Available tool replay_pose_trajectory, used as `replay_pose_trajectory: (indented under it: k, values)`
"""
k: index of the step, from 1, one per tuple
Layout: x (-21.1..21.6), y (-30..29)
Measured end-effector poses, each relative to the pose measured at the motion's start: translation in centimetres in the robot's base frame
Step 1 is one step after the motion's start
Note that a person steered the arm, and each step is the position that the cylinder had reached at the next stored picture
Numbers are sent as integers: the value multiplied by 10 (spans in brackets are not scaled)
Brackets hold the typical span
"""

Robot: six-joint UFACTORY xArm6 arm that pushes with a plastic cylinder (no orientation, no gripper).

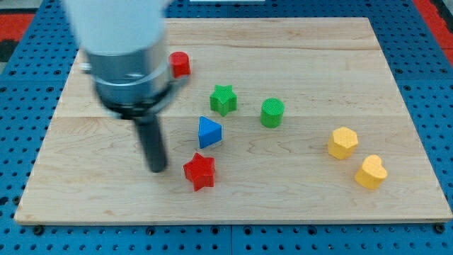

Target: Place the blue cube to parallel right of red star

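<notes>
Wooden board [396, 64] carries two red, two green, two yellow blocks and one blue block [209, 132], a wedge pointing to the view's left, just above the red star [199, 171]. My tip [157, 168], holding nothing, stands just left of the star.

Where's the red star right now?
The red star sits near the board's bottom edge, left of centre, just below the blue block and right of my tip.

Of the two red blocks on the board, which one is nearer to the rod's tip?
The red star, just to the view's right of my tip. The other red block sits far up, near the board's top edge.
</notes>
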State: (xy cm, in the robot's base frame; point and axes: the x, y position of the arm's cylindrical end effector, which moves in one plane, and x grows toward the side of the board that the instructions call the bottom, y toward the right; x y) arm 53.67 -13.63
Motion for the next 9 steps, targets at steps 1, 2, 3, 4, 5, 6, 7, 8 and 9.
replay_pose_trajectory:
  k: [1, 2, 3, 4, 5, 6, 7, 8, 9]
  values:
    - [-25, -94]
    - [-107, -130]
    - [-199, -100]
    - [-203, -76]
    - [-193, -41]
    - [-142, 1]
    - [-104, -8]
    - [-157, -19]
    - [-171, -52]
